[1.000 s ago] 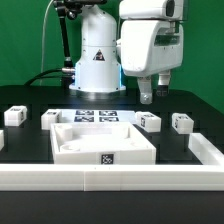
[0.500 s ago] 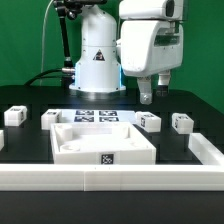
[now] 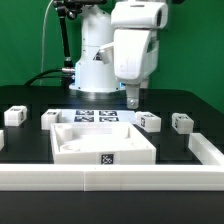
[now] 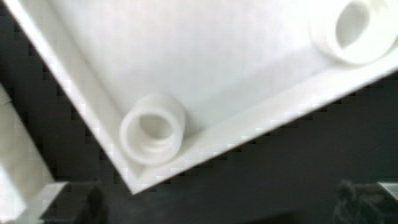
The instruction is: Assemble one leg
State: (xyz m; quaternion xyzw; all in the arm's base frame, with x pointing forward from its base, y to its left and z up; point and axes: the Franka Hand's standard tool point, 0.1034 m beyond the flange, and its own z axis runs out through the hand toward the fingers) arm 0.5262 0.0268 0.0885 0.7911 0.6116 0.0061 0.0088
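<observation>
The white panel is seen behind the white bar nearest the camera, and in the wrist view its corner socket is framed ahead of the fingers, left of centre. The leg is laid on the black table, below the fingers and toward the exterior view's right. The gripper is held above with its fingers spread wide and nothing clasped.

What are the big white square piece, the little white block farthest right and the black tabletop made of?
The square piece looks like matte white plastic: the wrist view shows smooth moulded edges and a round socket. The little block at the exterior view's right seems the same plastic, equally white and sharp-edged. The tabletop is matte black, cloth or painted board; I cannot tell which.
</observation>
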